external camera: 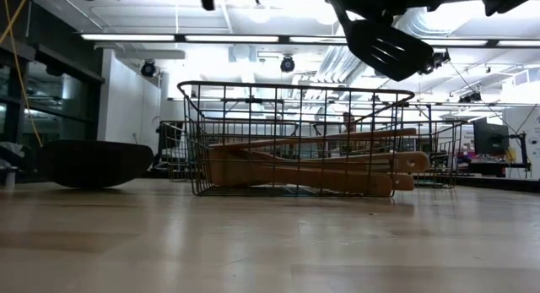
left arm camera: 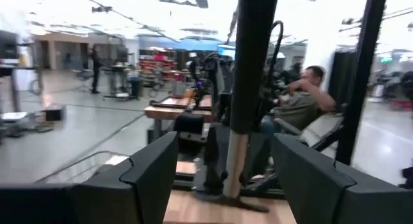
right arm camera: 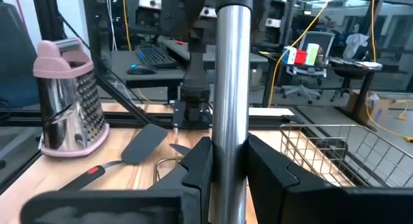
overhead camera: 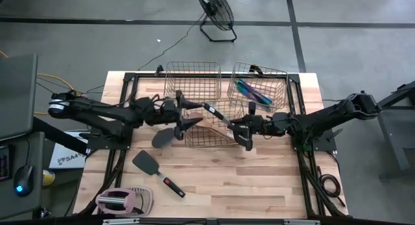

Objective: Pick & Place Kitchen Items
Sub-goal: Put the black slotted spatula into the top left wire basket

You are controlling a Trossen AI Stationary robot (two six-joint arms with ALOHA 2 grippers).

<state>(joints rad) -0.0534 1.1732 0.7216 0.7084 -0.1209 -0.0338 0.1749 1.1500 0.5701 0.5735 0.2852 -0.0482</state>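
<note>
Right gripper (overhead camera: 248, 135) is clenched on a steel-handled utensil (right arm camera: 232, 88) that we see above the middle basket (overhead camera: 209, 135), which holds wooden utensils (external camera: 312, 168). Left gripper (overhead camera: 183, 112) stands released around the same utensil. Iridescent pieces (overhead camera: 251, 91) lie in the right basket (overhead camera: 258, 83). We see some writing left of the table.

We see a wire basket (external camera: 295, 137) holding pale wooden utensils (external camera: 321, 170); a black spatula head (external camera: 384, 46) hangs above its right rim.
</note>
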